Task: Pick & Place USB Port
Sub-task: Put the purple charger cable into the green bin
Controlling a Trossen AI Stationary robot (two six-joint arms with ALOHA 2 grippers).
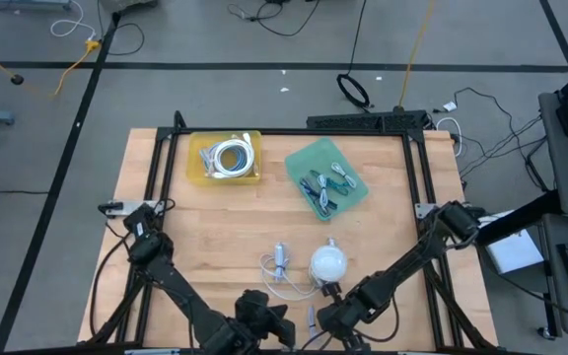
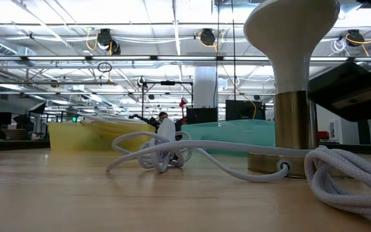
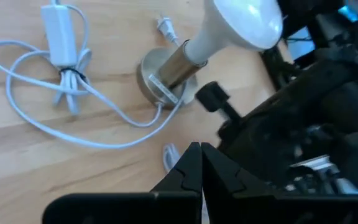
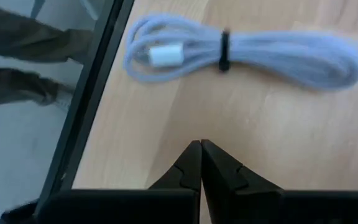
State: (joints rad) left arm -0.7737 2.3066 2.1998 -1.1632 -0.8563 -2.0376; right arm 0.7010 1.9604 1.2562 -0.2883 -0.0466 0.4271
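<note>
A coiled white USB cable (image 4: 241, 53), bound by a black tie, lies flat on the wooden table near its front edge; its white plug (image 4: 164, 56) points toward the table's frame. My right gripper (image 4: 201, 148) hangs shut a short way from the coil, touching nothing. My left gripper (image 3: 201, 149) is shut too and hovers at the front edge, facing a white-headed lamp (image 3: 229, 28) on a brass base. A white charger (image 3: 59, 31) with its loose cord lies beside the lamp. In the high view both grippers, left (image 1: 264, 320) and right (image 1: 331, 314), sit close together.
A yellow tray (image 1: 227, 158) holding a white cable and a green tray (image 1: 325, 179) holding several cables stand at the back of the table. The lamp (image 1: 328, 263) and the charger's cord (image 1: 282, 264) lie just beyond the grippers. A black frame (image 4: 95, 99) borders the table.
</note>
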